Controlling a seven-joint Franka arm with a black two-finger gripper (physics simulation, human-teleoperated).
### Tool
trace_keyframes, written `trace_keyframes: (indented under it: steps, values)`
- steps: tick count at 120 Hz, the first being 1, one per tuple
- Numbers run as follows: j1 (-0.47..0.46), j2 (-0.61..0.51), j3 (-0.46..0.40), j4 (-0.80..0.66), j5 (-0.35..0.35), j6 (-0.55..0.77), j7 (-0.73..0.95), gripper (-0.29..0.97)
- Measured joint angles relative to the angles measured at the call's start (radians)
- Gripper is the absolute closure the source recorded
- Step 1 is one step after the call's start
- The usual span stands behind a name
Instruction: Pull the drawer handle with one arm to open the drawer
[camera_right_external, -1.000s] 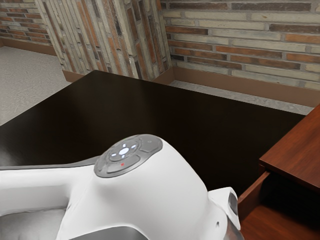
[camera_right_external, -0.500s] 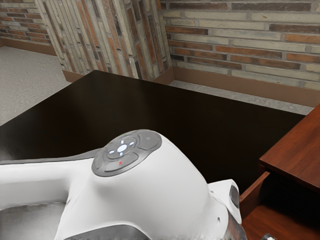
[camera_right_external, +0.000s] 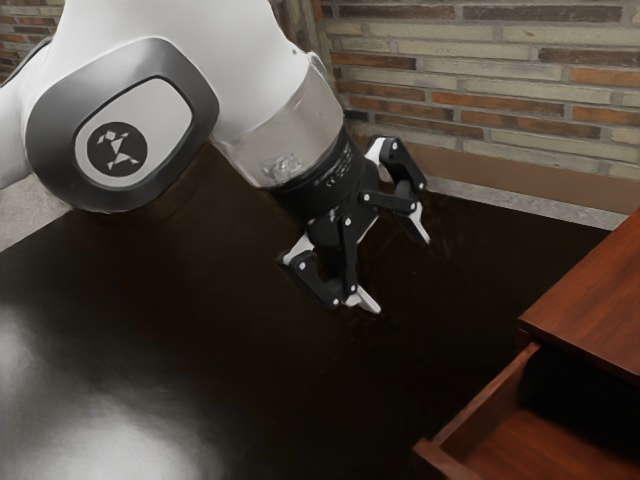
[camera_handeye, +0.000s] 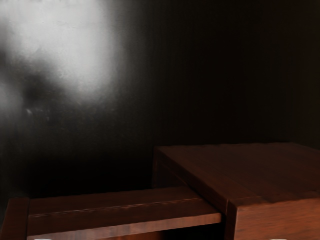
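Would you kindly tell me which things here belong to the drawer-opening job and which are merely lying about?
Job: reddish-brown wooden drawer, pulled out; matching wooden cabinet housing it; black two-finger gripper, open and apart from the drawer.
Just there: dark glossy table; brick wall.

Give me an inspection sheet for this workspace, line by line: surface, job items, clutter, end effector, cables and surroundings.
Surface: dark glossy tabletop, catching a light reflection.
Job's things: reddish-brown wooden drawer stands pulled out of its matching wooden cabinet.
Clutter: nothing seen.
Grippers: black two-finger end effector is open and holds nothing. It is above the tabletop, apart from the drawer, near the exterior view's middle.
Cables: nothing seen.
Surroundings: brick walls, brown skirting board, pale floor.
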Motion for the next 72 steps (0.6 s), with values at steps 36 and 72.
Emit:
trace_keyframes:
  steps: [36,72]
  values:
    - [0.461,-0.017,-0.103,-0.019,0.011,-0.293,0.09,0.03]
    - [0.469,-0.004,-0.262,-0.066,0.004,-0.357,0.146,0.01]
